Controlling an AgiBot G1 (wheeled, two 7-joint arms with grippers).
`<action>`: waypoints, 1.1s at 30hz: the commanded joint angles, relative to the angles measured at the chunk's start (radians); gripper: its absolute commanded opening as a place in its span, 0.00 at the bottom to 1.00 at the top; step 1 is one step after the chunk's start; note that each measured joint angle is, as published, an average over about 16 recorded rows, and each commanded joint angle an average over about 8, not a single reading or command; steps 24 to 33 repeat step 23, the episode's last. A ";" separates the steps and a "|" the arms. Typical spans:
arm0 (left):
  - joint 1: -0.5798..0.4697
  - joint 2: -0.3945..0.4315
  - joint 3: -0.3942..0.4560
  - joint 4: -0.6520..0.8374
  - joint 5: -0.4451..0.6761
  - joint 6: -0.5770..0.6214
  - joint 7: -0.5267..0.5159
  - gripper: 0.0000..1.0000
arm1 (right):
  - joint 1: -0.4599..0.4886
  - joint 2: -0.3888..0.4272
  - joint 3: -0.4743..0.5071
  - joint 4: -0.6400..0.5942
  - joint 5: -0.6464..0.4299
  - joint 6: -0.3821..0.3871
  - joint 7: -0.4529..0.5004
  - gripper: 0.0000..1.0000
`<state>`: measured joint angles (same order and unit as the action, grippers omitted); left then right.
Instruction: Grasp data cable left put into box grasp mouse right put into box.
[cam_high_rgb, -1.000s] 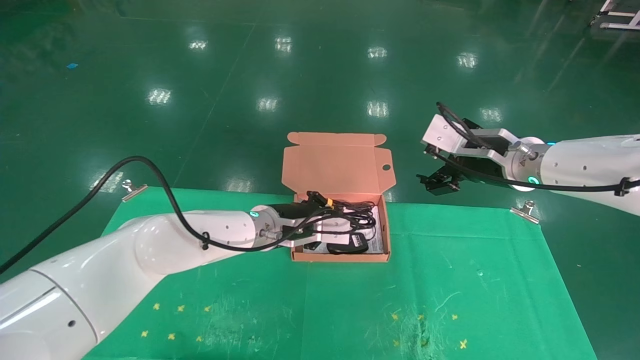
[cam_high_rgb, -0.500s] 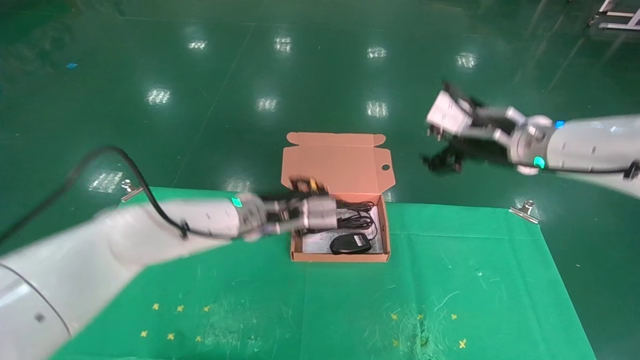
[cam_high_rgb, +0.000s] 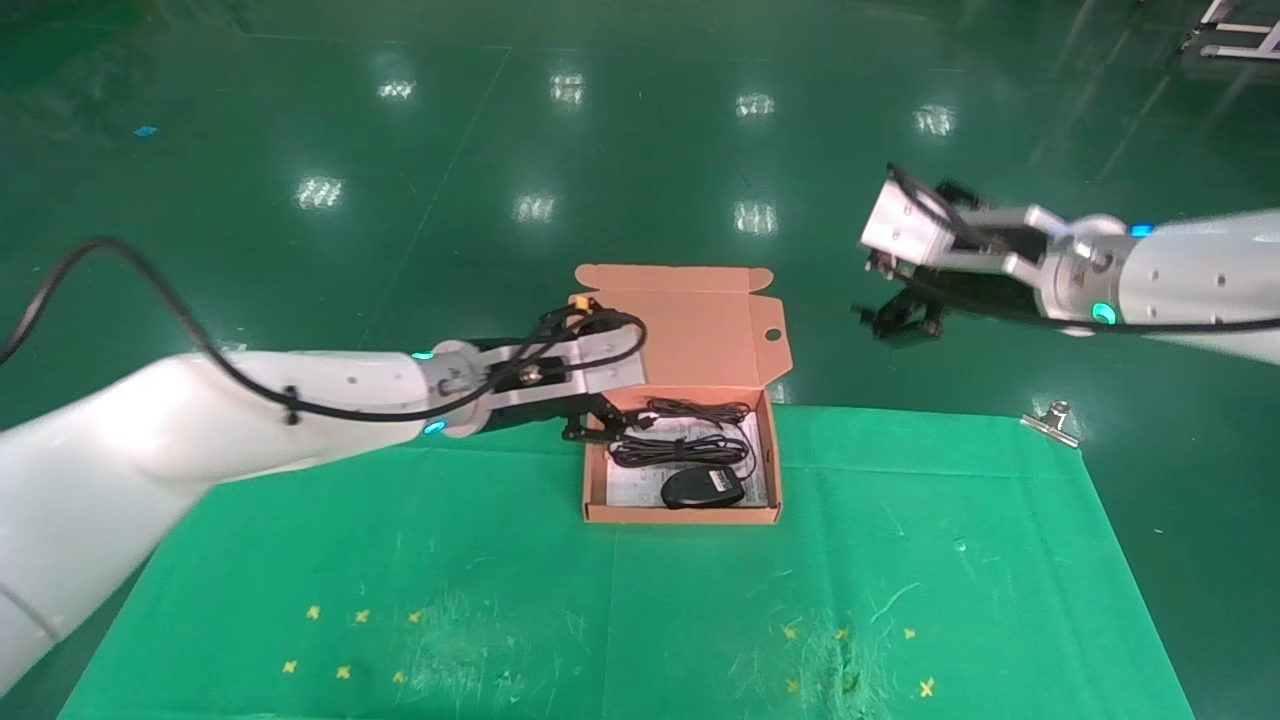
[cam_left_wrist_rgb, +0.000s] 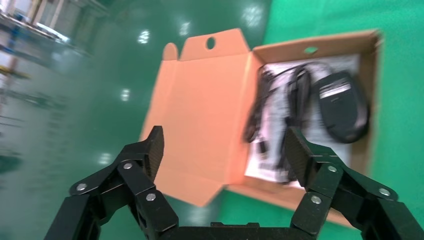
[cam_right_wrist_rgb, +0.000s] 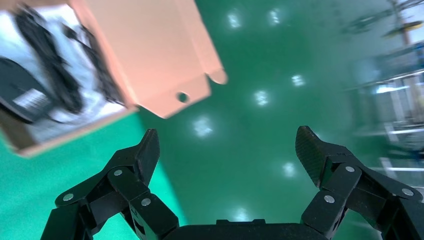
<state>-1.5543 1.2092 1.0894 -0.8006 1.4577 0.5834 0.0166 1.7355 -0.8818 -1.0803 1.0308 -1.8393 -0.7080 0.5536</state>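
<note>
Both items look packed already: the data cable (cam_high_rgb: 680, 437) lies as a flat looped bundle in the far half of the box (cam_high_rgb: 680, 515), and the mouse (cam_high_rgb: 702, 487) sits just near of it, toward the near wall, on white printed paper (cam_high_rgb: 625, 488) that lines the box bottom. Our left gripper (cam_high_rgb: 590, 425) hangs at the box's far-left corner with its jaws spread wide and nothing in them; the left wrist view shows both fingertips (cam_left_wrist_rgb: 151, 145) clear of the cable. Our right gripper (cam_high_rgb: 900, 318) is well off to the far right over the floor, also spread and empty. We judge the step in hand is the retreat. To do it well we lift the left gripper straight up before swinging left, so a finger doesn't snag a cable loop or clip the left wall and drag the box across the green mat (cam_high_rgb: 900, 560). We also keep clear of the upright lid flap (cam_high_rgb: 675, 325) on the far side. The right arm needs nothing further. Writing: the mouse carries a light label on its upturned face and the paper has print, but we can't read either; no brand is legible.
</note>
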 joint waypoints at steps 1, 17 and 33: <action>0.018 -0.023 -0.031 -0.018 -0.028 0.035 -0.008 1.00 | -0.023 0.009 0.027 0.009 0.038 -0.028 -0.013 1.00; 0.166 -0.207 -0.280 -0.167 -0.252 0.316 -0.071 1.00 | -0.219 0.090 0.265 0.084 0.367 -0.261 -0.122 1.00; 0.208 -0.259 -0.350 -0.209 -0.315 0.395 -0.088 1.00 | -0.274 0.112 0.332 0.105 0.459 -0.327 -0.152 1.00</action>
